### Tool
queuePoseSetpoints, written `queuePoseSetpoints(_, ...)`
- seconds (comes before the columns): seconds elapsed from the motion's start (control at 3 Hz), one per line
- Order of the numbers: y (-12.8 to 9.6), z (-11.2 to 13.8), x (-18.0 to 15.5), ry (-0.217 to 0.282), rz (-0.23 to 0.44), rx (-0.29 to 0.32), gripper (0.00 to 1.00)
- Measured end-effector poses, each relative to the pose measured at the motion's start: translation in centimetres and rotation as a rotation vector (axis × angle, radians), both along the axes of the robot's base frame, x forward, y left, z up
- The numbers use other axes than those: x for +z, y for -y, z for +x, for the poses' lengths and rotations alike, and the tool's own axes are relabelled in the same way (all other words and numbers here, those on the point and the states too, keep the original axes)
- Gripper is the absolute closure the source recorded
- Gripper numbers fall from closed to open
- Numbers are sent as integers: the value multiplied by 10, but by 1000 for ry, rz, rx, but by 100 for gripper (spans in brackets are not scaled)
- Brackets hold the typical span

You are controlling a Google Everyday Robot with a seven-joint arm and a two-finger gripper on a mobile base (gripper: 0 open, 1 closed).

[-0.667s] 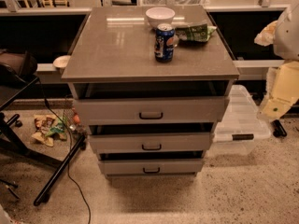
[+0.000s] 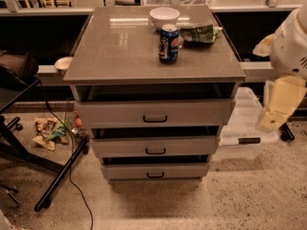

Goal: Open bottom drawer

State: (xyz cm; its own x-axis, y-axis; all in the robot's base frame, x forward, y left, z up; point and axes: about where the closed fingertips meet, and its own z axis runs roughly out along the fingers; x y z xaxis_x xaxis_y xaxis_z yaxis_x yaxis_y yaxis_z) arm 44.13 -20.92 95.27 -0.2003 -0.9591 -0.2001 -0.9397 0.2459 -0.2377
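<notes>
Gripper (image 2: 277, 104) hangs at far right of the view, a pale yellowish piece angled down-left below the arm's white housing (image 2: 290, 44), in the air and touching nothing; it's spread open. It sits beside the cabinet's right side, higher than the cabinet top, over a clear plastic bin (image 2: 244, 128) on the floor. Bottom drawer (image 2: 120, 170) lies well apart from it, down and to the left: lowest of 3 grey fronts, narrowest-looking, just above the speckled floor (image 2: 230, 200), w/ a small black loop handle (image 2: 155, 175) at centre. Dark gap shows above its front, same as above the middle drawer (image 2: 120, 147). Nothing is touching the handle. On the cabinet top (image 2: 120, 47): a blue soda can (image 2: 169, 43) upright near the middle-right, a white bowl (image 2: 164, 17) behind it, a green snack bag (image 2: 201, 32) lying flat to the right of the bowl. Left of the cabinet, some wrappers (image 2: 48, 131) on the floor, a black stand leg (image 2: 60, 176) running diagonally, and a thin cable (image 2: 76, 190) trailing past it.
</notes>
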Motion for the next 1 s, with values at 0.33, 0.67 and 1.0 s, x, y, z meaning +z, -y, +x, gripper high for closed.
queuePoseSetpoints(0.33, -17, 3, -50, -17, 11, 52, 0)
queuePoseSetpoints(0.67, -30, 8, -100, -44, 51, 78, 0)
queuePoseSetpoints(1.0, -30, 8, -100, -44, 51, 78, 0)
